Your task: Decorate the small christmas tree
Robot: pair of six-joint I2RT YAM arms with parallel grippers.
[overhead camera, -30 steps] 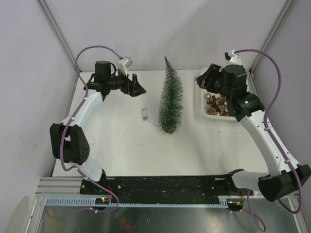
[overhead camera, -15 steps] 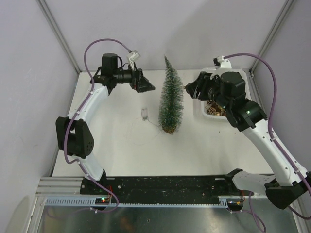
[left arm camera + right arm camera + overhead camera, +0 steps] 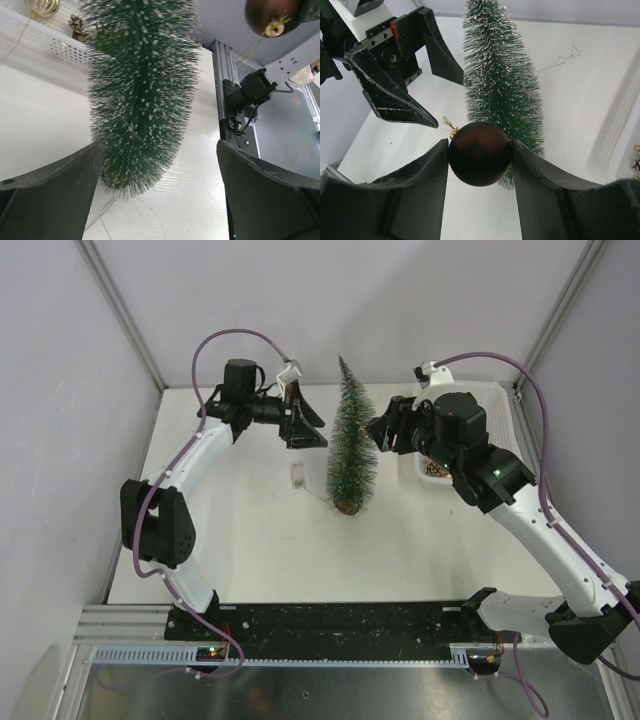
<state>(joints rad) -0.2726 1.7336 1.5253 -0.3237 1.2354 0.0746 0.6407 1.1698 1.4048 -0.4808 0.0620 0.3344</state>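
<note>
- Finds small christmas tree [image 3: 352,455] upright on worktop [image 3: 240,540], between both hands.
- Grips brown bauble [image 3: 480,150] in part-closed right hand [image 3: 383,432].
- Shows left hand [image 3: 312,430] wide open, empty.
- Risks toppling tree if bauble shoves bristles.

Table [image 3: 250,550] with tree [image 3: 352,455], basket [image 3: 45,37], maybe battery box [image 3: 297,473]

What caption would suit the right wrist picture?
Right gripper holds a dark bauble before the small christmas tree.

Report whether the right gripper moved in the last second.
Yes. The right gripper, holding a dark ball, moved left off the white basket toward the small christmas tree.
</note>
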